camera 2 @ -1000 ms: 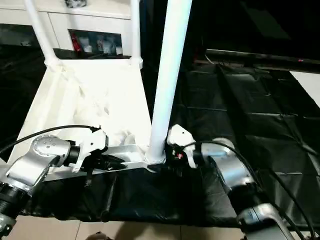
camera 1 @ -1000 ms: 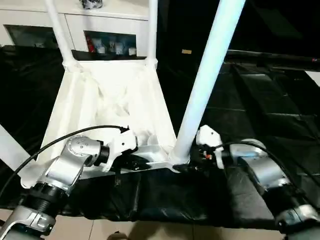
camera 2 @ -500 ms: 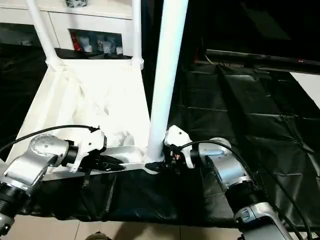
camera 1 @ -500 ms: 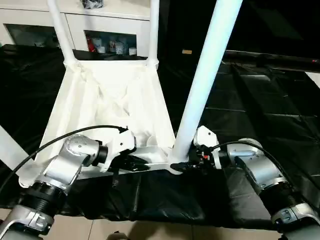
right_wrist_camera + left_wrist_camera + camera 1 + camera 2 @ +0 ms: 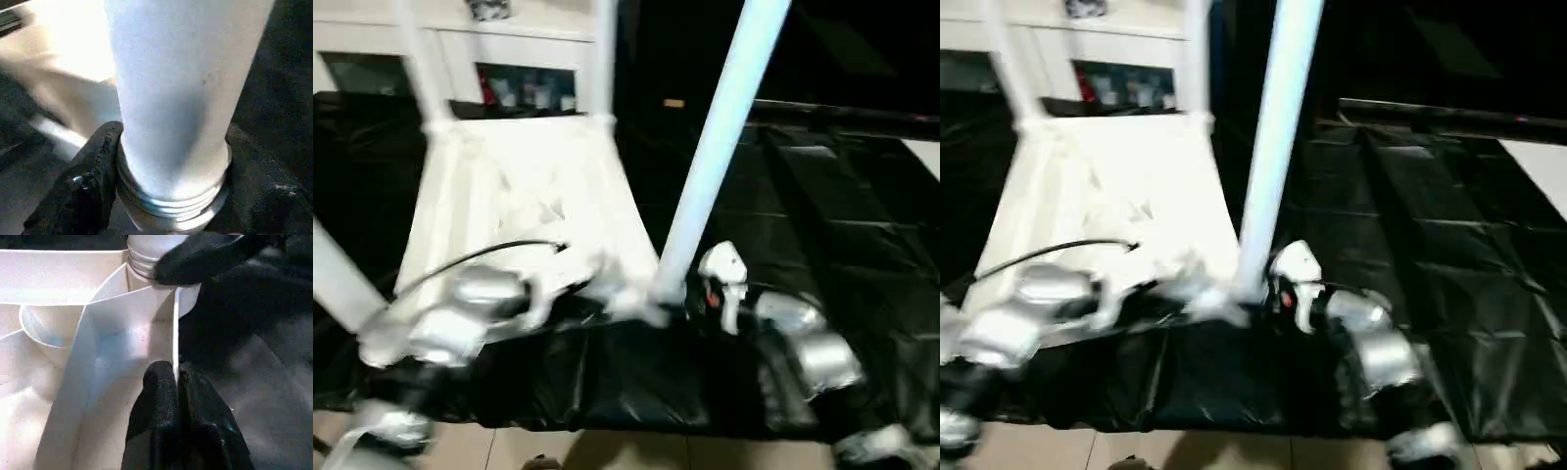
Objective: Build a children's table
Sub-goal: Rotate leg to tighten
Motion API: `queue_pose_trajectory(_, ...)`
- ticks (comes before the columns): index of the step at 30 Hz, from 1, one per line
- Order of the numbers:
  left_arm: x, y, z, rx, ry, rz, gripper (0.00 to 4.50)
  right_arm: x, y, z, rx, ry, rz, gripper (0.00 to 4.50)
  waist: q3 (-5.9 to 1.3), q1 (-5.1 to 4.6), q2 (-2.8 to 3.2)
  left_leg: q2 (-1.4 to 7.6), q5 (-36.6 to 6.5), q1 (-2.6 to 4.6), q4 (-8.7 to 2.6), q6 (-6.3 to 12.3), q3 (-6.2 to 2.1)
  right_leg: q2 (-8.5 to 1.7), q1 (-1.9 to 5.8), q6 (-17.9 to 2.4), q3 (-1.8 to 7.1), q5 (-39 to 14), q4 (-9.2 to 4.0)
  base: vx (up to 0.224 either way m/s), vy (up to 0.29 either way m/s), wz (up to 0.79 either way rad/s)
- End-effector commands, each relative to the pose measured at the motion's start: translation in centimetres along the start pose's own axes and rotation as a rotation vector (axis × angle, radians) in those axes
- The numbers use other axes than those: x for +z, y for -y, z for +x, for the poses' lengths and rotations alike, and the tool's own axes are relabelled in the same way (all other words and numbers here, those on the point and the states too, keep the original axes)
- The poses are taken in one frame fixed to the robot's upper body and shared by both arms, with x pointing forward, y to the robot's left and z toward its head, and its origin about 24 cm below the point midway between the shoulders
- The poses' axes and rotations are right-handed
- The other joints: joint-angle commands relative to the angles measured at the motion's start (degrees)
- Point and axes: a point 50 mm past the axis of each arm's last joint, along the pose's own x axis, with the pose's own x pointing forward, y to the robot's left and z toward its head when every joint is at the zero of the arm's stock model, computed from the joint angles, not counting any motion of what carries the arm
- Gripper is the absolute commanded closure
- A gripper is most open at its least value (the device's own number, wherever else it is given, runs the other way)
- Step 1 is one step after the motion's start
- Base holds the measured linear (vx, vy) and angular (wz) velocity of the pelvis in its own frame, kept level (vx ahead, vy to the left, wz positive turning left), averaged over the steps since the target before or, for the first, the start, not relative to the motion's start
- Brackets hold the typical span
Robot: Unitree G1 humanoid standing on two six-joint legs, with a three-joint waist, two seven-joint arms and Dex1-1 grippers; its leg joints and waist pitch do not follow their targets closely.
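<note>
Nearest, left gripper (image 5: 177, 396) pinched shut on thin rim of upturned white table top (image 5: 519, 196). Right gripper (image 5: 166, 196) clasps threaded base of near leg (image 5: 715, 147) at corner socket, probably mid-screw. Beyond, two legs upright. Risk: cross-threading if leg tilts, or top sliding off black-draped surface (image 5: 862, 235).

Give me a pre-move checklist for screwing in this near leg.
1. Left gripper pinching the tabletop rim rib: ok, fingers shut on it.
2. Right gripper around the near leg base: ok, fingers either side of the threaded collar.
3. Leg fully threaded into the corner socket: not ok, threads exposed.
4. Leg straight in the socket: cannot tell.
5. Two far legs standing in their sockets: ok.
</note>
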Motion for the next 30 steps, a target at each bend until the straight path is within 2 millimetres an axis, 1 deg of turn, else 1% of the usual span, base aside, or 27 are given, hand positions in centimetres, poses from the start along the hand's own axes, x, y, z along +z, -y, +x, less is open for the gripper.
queue_pose_trajectory(1,2.0,1.6,2.7,-0.026,0.091,-0.002,4.50,-0.1,-3.3,2.3,0.062,-0.008,0.061,1.76,-3.00,0.04,-0.12,0.43,-15.4,-0.09,-4.14,-0.98,0.13,-2.29,2.37,-7.9,1.61,-19.4,-4.90,0.000,0.000,0.00)
queue_pose_trajectory(2,2.1,1.7,3.1,-0.012,0.093,-0.009,4.50,-0.1,-3.8,2.8,0.045,-0.015,0.076,1.76,-2.96,-0.27,0.05,0.41,-15.4,-0.18,-4.16,-0.76,0.20,-2.15,2.20,-7.7,1.69,-19.3,-5.03,0.000,0.000,0.00)
queue_pose_trajectory(3,2.6,2.4,4.1,-0.003,0.097,-0.015,4.50,0.3,-5.2,4.0,0.043,-0.001,0.059,1.76,-2.97,-0.38,0.14,0.38,-15.8,-0.17,-4.18,-0.80,0.14,-2.12,2.16,-7.5,1.62,-19.6,-5.09,0.000,0.000,0.00)
queue_pose_trajectory(4,2.7,2.6,4.3,-0.002,0.098,-0.015,4.50,0.6,-5.7,4.4,0.055,0.013,0.040,1.76,-2.96,-0.60,0.24,0.43,-16.3,-0.17,-4.30,-1.05,0.06,-2.17,2.05,-7.3,1.58,-20.2,-5.20,0.000,0.000,0.00)
queue_pose_trajectory(5,2.8,2.7,4.5,-0.004,0.098,-0.014,4.50,0.8,-6.0,4.6,0.062,0.023,0.030,1.76,-3.00,-0.72,0.24,0.38,-16.6,-0.21,-4.30,-1.08,0.01,-2.11,2.15,-7.1,1.52,-20.4,-5.17,0.000,0.000,0.00)
queue_pose_trajectory(6,2.8,2.8,4.5,-0.005,0.098,-0.013,4.50,0.9,-6.1,4.6,0.065,0.028,0.026,1.41,-2.99,-0.77,0.22,0.37,-17.1,-0.20,-4.35,-0.88,0.02,-2.07,2.12,-6.8,1.52,-20.7,-5.33,0.000,0.000,0.00)
queue_pose_trajectory(7,2.9,2.8,4.6,-0.003,0.098,-0.009,4.50,1.3,-6.1,4.7,0.081,0.048,0.034,1.20,-3.02,-0.74,0.31,0.39,-17.3,-0.07,-4.31,-0.77,0.01,-2.07,2.04,-6.7,1.54,-20.6,-5.33,0.000,0.000,0.00)
queue_pose_trajectory(9,2.9,2.7,4.3,-0.011,0.101,0.002,4.50,1.7,-5.6,4.3,0.093,0.063,0.076,1.00,-3.05,-0.78,0.17,0.39,-17.5,-0.19,-4.38,-0.14,0.00,-1.98,2.11,-6.7,1.57,-19.4,-5.28,0.000,0.000,0.00)
queue_pose_trajectory(10,2.9,2.7,4.2,-0.013,0.103,0.006,4.50,1.7,-5.4,4.2,0.096,0.066,0.085,1.00,-3.06,-0.75,0.21,0.40,-17.4,-0.22,-4.38,-0.04,-0.01,-2.00,2.14,-6.8,1.56,-19.1,-5.23,0.000,0.000,0.00)
queue_pose_trajectory(11,2.9,2.7,4.2,-0.013,0.103,0.006,4.50,1.7,-5.4,4.2,0.096,0.066,0.085,0.76,-3.06,-0.75,0.27,0.42,-17.1,-0.29,-4.36,0.07,0.04,-1.99,2.11,-7.1,1.58,-18.1,-5.18,0.000,0.000,0.00)
queue_pose_trajectory(12,2.9,2.7,4.2,-0.013,0.103,0.006,4.50,1.7,-5.4,4.2,0.096,0.066,0.085,0.76,-3.06,-0.75,0.27,0.42,-17.1,-0.29,-4.36,0.07,0.04,-1.99,2.11,-7.1,1.58,-18.1,-5.18,0.000,0.000,0.00)
queue_pose_trajectory(13,2.5,2.3,3.2,-0.039,0.119,0.035,4.50,1.7,-4.1,3.2,0.127,0.049,0.037,0.67,-3.05,-0.74,0.16,0.38,-17.0,-0.32,-4.33,0.22,0.09,-1.99,2.12,-7.2,1.59,-18.1,-5.22,0.000,0.000,0.00)
queue_pose_trajectory(14,2.3,2.3,2.6,-0.069,0.133,0.052,4.50,1.6,-3.4,2.6,0.157,0.034,0.008,0.67,-3.17,-0.52,-0.16,0.38,-16.6,-0.48,-4.23,0.87,0.02,-2.06,2.45,-7.2,1.53,-17.8,-5.14,0.000,0.000,0.00)
queue_pose_trajectory(15,1.9,2.2,1.5,-0.116,0.135,0.066,4.50,1.6,-2.4,1.5,0.226,0.009,-0.031,0.67,-3.23,-0.52,-0.07,0.50,-15.3,-0.46,-4.12,1.35,0.18,-2.11,2.34,-7.7,1.64,-15.8,-4.98,0.000,0.000,0.00)
queue_pose_trajectory(16,1.9,2.2,1.5,-0.118,0.135,0.067,4.50,1.6,-2.4,1.4,0.229,0.008,-0.033,0.67,-3.24,-0.41,-0.05,0.49,-14.9,-0.46,-4.04,1.65,0.11,-2.09,2.51,-8.0,1.54,-15.0,-4.84,0.000,0.000,0.00)
queue_pose_trajectory(17,1.7,2.1,1.3,-0.127,0.132,0.069,4.50,1.6,-2.2,1.2,0.246,0.002,-0.038,0.67,-3.27,-0.34,-0.26,0.52,-13.4,-0.52,-3.90,2.36,0.29,-2.09,2.50,-8.7,1.62,-12.9,-4.63,0.000,0.000,0.00)
queue_pose_trajectory(18,1.3,2.0,0.6,-0.150,0.121,0.078,4.50,1.5,-1.7,0.3,0.321,-0.025,-0.074,0.67,-3.30,-0.23,-0.31,0.51,-12.0,-0.42,-3.82,2.77,0.42,-2.07,2.46,-9.5,1.59,-11.5,-4.52,0.000,0.000,0.00)
queue_pose_trajectory(19,1.2,1.9,0.4,-0.154,0.119,0.078,4.50,1.5,-1.6,0.1,0.338,-0.031,-0.081,0.67,-3.44,0.03,-0.15,0.54,-11.3,-0.30,-3.69,2.95,0.36,-2.06,2.60,-9.9,1.48,-10.5,-4.30,0.000,0.000,0.00)
queue_pose_trajectory(20,0.9,1.7,-0.2,-0.172,0.111,0.080,4.50,1.4,-1.2,-0.6,0.403,-0.054,-0.107,0.67,-3.49,0.40,-0.04,0.62,-9.7,-0.15,-3.43,3.72,0.57,-1.88,2.49,-11.3,1.50,-6.7,-3.84,0.000,0.000,0.00)
queue_pose_trajectory(21,0.8,1.6,-0.5,-0.181,0.111,0.082,4.50,1.4,-1.1,-0.9,0.428,-0.063,-0.118,0.67,-3.43,0.48,-0.26,0.59,-9.3,-0.26,-3.40,4.05,0.63,-1.81,2.54,-11.6,1.48,-5.8,-3.77,0.000,0.000,0.00)
queue_pose_trajectory(22,0.8,1.5,-0.7,-0.189,0.111,0.084,4.50,1.4,-1.0,-1.1,0.448,-0.069,-0.125,0.67,-3.45,0.65,-0.21,0.60,-8.9,-0.37,-3.39,4.16,0.55,-1.88,2.68,-11.9,1.44,-5.2,-3.59,0.000,0.000,0.00)
queue_pose_trajectory(23,0.5,1.4,-1.2,-0.209,0.100,0.083,4.50,1.5,-0.8,-1.6,0.504,-0.081,-0.141,0.67,-3.43,1.02,-0.19,0.66,-9.3,-0.22,-3.36,4.27,0.58,-1.94,2.58,-12.3,1.39,-5.3,-3.50,0.000,0.000,0.00)
queue_pose_trajectory(26,0.3,1.3,-1.5,-0.225,0.091,0.086,4.50,1.6,-0.7,-1.9,0.539,-0.090,-0.159,0.67,-3.42,1.16,-0.20,0.74,-9.8,-0.22,-3.39,4.04,0.59,-1.98,2.60,-12.7,1.38,-5.5,-3.46,0.000,0.000,0.00)
queue_pose_trajectory(28,-0.2,1.1,-2.2,-0.255,0.077,0.083,4.50,1.7,-0.6,-2.3,0.607,-0.117,-0.169,0.92,-3.38,1.22,-0.25,0.74,-10.4,-0.20,-3.43,3.75,0.60,-2.02,2.63,-12.8,1.35,-6.3,-3.50,0.000,0.000,0.00)
queue_pose_trajectory(29,-0.2,1.0,-2.2,-0.257,0.076,0.082,4.50,1.7,-0.6,-2.3,0.612,-0.119,-0.170,0.92,-3.32,1.29,-0.25,0.76,-10.9,-0.15,-3.46,3.55,0.63,-2.06,2.59,-12.7,1.37,-7.1,-3.58,0.000,0.000,0.00)
queue_pose_trajectory(30,-0.4,0.9,-2.6,-0.273,0.072,0.080,4.50,1.7,-0.7,-2.4,0.643,-0.130,-0.176,1.02,-3.29,1.42,-0.27,0.79,-11.2,-0.05,-3.47,3.41,0.64,-2.12,2.55,-12.6,1.40,-7.7,-3.67,0.000,0.000,0.00)
